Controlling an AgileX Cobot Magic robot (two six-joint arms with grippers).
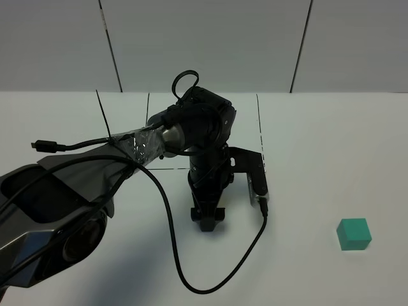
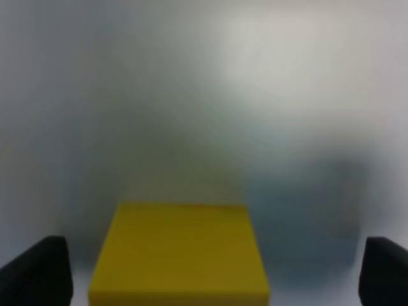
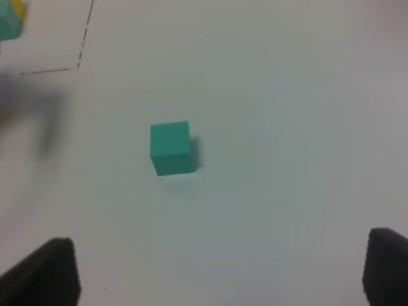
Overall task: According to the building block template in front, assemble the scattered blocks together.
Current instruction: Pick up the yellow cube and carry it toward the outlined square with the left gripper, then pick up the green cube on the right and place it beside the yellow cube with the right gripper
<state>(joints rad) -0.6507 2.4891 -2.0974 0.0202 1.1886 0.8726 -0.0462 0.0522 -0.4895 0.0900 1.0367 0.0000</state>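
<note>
High view: my left pincer (image 1: pixel 207 220) points down at the middle of the tabletop (image 1: pixel 319 159); the arm hides whatever is under it. The teal cube (image 1: pixel 354 233) sits alone, well off to the right.

Left wrist: the yellow cube (image 2: pixel 180 252) lies between my fingers, jaws apart and clear of it — the step in hand is the grasp. Next: lower, then close squarely on its sides.

Right wrist: my right pincer (image 3: pixel 217 274) is apart and empty, with the teal cube ahead on the tabletop. The template (image 3: pixel 9 18) only just shows at the edge of view, beyond a dashed line (image 3: pixel 81 44).

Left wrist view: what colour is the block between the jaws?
The block is plain yellow; the left wrist view shows it best.
</note>
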